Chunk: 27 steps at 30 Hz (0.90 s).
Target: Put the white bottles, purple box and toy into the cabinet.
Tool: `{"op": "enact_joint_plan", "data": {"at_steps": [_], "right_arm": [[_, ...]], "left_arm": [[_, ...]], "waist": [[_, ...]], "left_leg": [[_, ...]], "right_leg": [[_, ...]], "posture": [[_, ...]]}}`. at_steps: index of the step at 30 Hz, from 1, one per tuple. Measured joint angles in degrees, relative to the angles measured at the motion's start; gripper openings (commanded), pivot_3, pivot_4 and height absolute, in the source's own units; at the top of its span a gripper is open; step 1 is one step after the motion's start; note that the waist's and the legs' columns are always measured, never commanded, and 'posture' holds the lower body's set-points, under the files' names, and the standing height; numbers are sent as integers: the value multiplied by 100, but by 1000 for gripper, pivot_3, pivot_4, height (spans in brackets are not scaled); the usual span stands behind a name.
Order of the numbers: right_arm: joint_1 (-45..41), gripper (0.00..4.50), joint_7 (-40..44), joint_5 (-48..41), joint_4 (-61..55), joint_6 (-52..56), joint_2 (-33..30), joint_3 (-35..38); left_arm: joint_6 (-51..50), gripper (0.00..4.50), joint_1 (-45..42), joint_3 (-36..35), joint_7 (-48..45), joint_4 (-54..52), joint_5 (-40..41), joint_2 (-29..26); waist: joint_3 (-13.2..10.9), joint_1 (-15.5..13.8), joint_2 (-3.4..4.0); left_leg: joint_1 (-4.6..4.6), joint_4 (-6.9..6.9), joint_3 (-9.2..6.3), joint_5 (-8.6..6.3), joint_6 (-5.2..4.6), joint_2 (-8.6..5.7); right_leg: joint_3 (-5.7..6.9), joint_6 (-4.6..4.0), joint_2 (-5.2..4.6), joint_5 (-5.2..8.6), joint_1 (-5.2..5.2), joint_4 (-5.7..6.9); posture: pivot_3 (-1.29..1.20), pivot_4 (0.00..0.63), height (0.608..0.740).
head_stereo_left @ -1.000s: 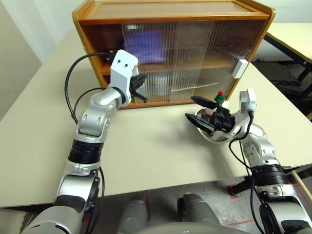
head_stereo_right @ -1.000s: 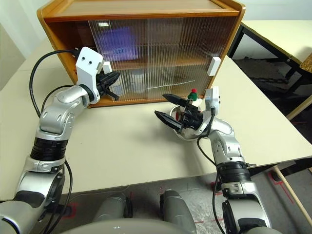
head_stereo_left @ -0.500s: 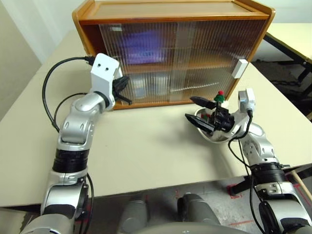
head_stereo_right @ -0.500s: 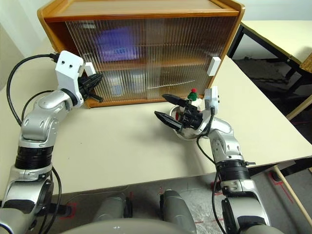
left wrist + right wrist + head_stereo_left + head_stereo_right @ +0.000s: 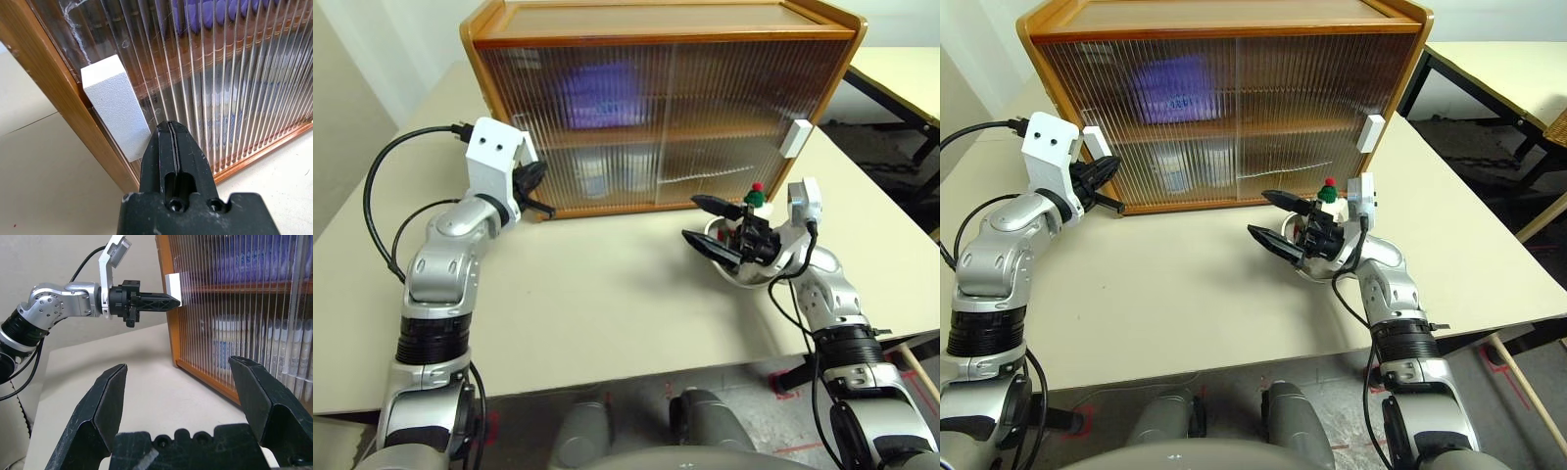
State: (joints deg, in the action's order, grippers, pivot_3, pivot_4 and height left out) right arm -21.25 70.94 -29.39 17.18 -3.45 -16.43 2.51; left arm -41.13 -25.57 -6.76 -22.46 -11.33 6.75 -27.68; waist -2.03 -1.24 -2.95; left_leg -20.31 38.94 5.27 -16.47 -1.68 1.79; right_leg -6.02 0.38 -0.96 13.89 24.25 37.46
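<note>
The cabinet (image 5: pixel 656 24) stands at the back of the table with both ribbed doors drawn across its front. My left gripper (image 5: pixel 540 191) is shut, its tip against the white handle (image 5: pixel 115 105) of the left door, at the cabinet's left edge. The purple box (image 5: pixel 602 93) shows blurred behind the doors on the upper shelf. Pale shapes, likely the white bottles (image 5: pixel 592 176), stand behind them on the lower level. My right gripper (image 5: pixel 691 219) is open and empty, pointing left in front of the toy (image 5: pixel 755 199), whose red and green hat peeks out behind it.
A shallow steel dish (image 5: pixel 744 276) lies under my right gripper. The right door's white handle (image 5: pixel 793 138) sits near the cabinet's right end. A second table (image 5: pixel 901 69) stands at the back right. The table's front edge (image 5: pixel 607 387) is close to me.
My left gripper moved left with the left door's handle. That door slid across the open left end of the cabinet, which now stands covered. The right arm stayed put.
</note>
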Motion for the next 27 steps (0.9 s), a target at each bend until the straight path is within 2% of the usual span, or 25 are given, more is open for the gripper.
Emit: {"op": "enact_joint_plan", "data": {"at_steps": [4,12,16,20,25,27], "right_arm": [[-20,4500,-7,3,4,0,-44,3],[-64,4500,95,-33,271,1,-505,299],[-82,4500,198,-240,356,103,-606,539],[-114,3149,228,-545,348,365,-691,810],[-430,1250,71,-842,417,520,-1054,1437],[-578,498,24,-879,499,539,-1212,1600]], "left_arm": [[91,37,23,-7,-22,-37,87,14],[204,37,318,-141,-487,-331,806,181],[474,946,438,-256,-934,-410,1322,220],[893,2563,870,-345,-1833,-501,2049,207],[1448,4489,1554,-408,-2894,-489,2406,-220],[1496,4500,1690,-436,-3113,-476,2572,-270]], "waist": [[0,-15,0],[0,-187,-1],[1,-245,-1],[1,-279,-1],[-1,-276,1],[1,-284,-1]], "left_leg": [[-1,0,0,0,0,-1],[-8,-1,1,2,-3,-1],[-8,-1,3,2,-3,-1],[-8,-1,3,3,-5,0],[-8,-1,9,5,-8,-1],[-6,-1,6,5,-10,0]], "right_leg": [[1,-1,-2,0,0,-1],[4,0,-3,0,1,-14],[2,0,-2,0,0,-15],[3,-1,-2,1,0,-15],[0,-2,-3,17,0,-21],[3,1,-3,21,-4,-24]], "posture": [[210,0,740],[212,0,740],[215,0,740],[208,0,740],[204,0,740],[198,0,740]]}}
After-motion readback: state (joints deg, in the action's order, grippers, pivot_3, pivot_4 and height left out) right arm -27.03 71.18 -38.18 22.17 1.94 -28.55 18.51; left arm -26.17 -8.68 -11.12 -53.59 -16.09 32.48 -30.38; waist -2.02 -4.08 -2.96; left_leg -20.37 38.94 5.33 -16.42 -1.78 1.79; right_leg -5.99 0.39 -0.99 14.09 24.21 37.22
